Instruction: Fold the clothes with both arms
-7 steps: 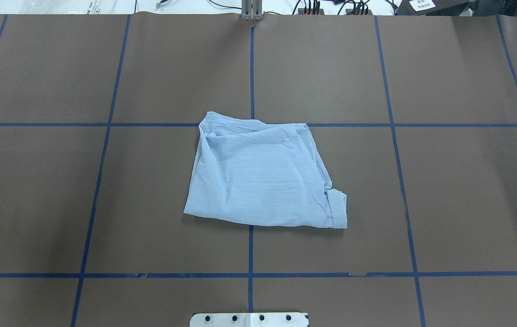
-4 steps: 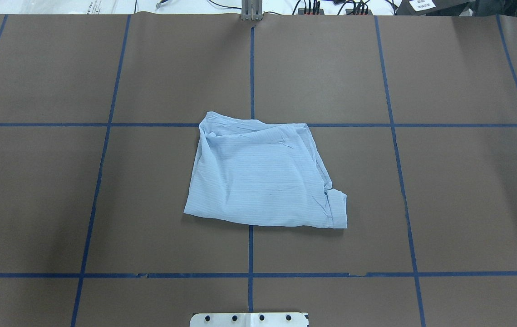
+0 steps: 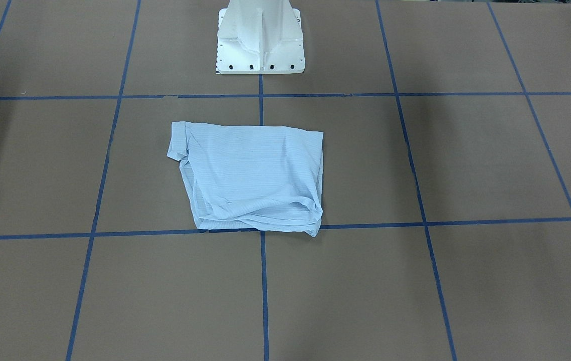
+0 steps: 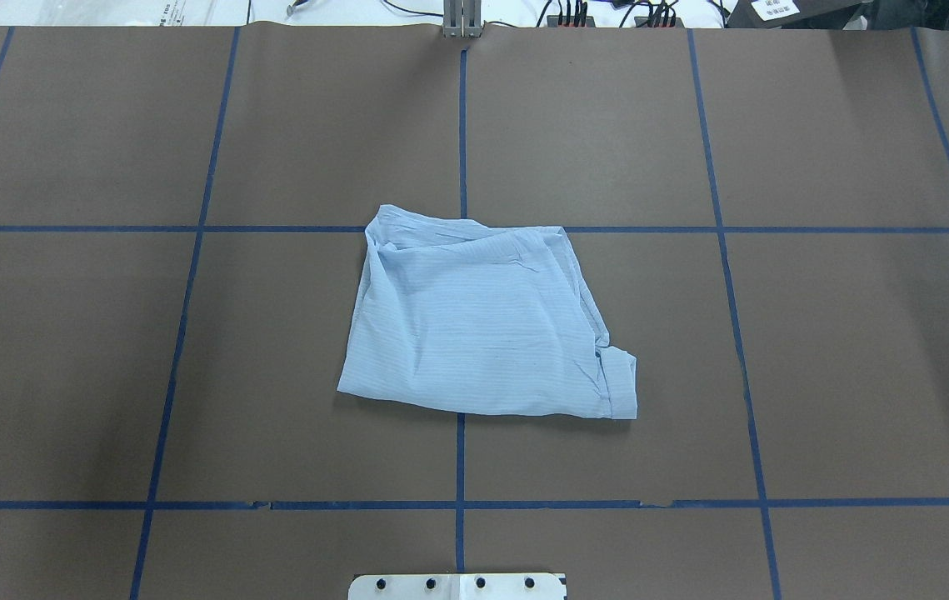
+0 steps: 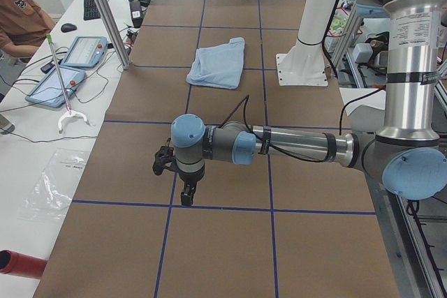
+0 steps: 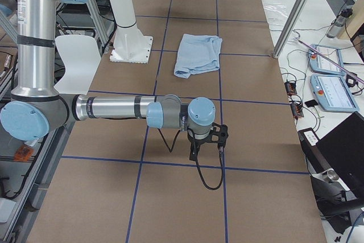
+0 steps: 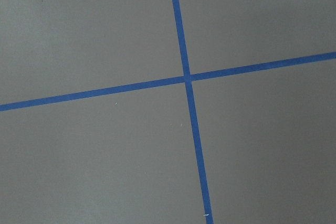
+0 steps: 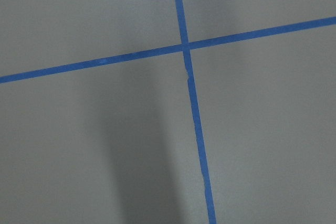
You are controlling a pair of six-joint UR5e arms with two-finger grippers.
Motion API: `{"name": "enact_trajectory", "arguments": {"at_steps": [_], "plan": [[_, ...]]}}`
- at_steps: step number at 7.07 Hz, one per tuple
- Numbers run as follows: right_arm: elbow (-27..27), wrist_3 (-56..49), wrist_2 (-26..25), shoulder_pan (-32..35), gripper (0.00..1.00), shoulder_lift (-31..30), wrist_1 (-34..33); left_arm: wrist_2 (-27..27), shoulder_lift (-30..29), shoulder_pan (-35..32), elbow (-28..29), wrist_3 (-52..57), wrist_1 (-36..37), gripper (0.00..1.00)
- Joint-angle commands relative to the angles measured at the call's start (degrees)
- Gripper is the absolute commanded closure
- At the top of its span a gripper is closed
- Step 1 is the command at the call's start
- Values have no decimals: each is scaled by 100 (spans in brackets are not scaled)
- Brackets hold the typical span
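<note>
Left pincer, black, hangs well apart from wrinkled, fine-striped shirt.

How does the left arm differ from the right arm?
The left arm reaches out on the robot's left of the shirt; the right arm on its right. The right arm's cable hangs looped below the right gripper; the left arm's cable arcs over its wrist. Both stretch level, clear of the shirt.
</note>
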Motion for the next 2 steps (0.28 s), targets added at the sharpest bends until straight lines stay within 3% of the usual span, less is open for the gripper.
{"name": "enact_trajectory", "arguments": {"at_steps": [1, 2], "plan": [[2, 0, 15, 0, 0, -6, 0, 0, -27, 0, 8, 0, 0, 1], [-7, 0, 7, 0, 0, -6, 0, 0, -27, 0, -1, 0, 9, 1]]}}
